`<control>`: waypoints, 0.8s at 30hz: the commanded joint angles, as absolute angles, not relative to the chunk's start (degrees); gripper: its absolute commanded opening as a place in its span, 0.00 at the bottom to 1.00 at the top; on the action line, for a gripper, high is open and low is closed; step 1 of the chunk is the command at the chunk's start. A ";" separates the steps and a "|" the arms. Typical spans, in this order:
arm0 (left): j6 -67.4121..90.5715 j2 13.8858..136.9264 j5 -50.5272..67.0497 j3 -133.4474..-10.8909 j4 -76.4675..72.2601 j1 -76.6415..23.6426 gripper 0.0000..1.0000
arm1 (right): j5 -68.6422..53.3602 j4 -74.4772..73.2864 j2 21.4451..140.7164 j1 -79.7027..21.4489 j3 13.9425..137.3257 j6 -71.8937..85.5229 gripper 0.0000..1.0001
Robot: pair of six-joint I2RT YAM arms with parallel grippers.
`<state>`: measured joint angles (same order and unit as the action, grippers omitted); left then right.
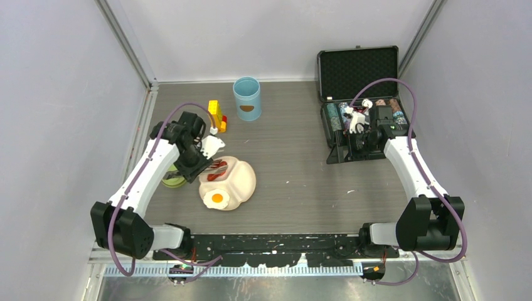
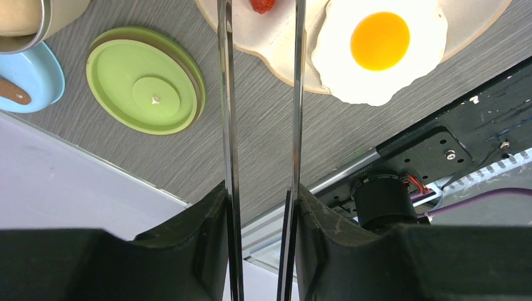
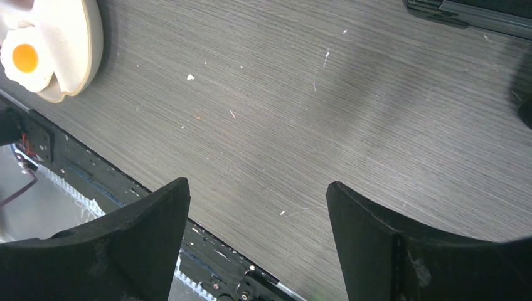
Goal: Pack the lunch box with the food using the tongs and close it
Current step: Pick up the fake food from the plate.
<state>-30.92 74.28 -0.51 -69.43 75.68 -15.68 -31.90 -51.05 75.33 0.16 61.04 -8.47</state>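
My left gripper (image 2: 258,191) is shut on the tongs (image 2: 227,100), with one silver arm pressed against each finger. The tong arms run up toward the cream plate (image 2: 276,53), where a red sausage (image 2: 262,5) lies between their tips. A fried egg (image 2: 379,44) lies on the same plate. The green lid (image 2: 145,79), the blue lid (image 2: 28,75) with its brown handle and the steel bowl (image 2: 31,15) sit to the left. The light-blue canister (image 1: 246,97) stands at the back. My right gripper (image 3: 257,194) is open and empty above bare table.
An open black foam-lined case (image 1: 361,94) sits at the back right, close to my right arm. Yellow and red blocks (image 1: 217,116) stand beside the canister. The cage walls close in on both sides, and the black base rail (image 1: 282,241) runs along the near edge.
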 commanded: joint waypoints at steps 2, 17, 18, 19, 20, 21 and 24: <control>-31.29 74.53 -1.41 -69.03 73.69 -16.34 0.37 | -31.16 -50.80 73.81 0.00 61.36 -9.48 0.85; -29.80 76.53 -0.25 -68.71 73.14 -17.62 0.38 | -31.21 -50.46 74.36 0.00 61.44 -9.40 0.85; -29.80 76.63 -0.26 -68.65 73.05 -17.66 0.38 | -31.20 -50.45 74.36 0.00 61.44 -9.40 0.85; -29.79 76.78 -0.24 -68.76 73.04 -17.73 0.38 | -31.20 -50.45 74.40 0.00 61.44 -9.39 0.85; -29.84 76.79 -0.26 -68.81 73.15 -17.80 0.38 | -31.16 -50.45 74.44 0.00 61.44 -9.45 0.85; -29.81 76.78 -0.20 -68.98 73.24 -17.84 0.36 | -31.15 -50.46 74.39 0.00 61.44 -9.46 0.85; -29.89 76.35 0.58 -70.54 74.36 -17.84 0.27 | -31.16 -50.45 74.61 0.00 61.52 -9.34 0.85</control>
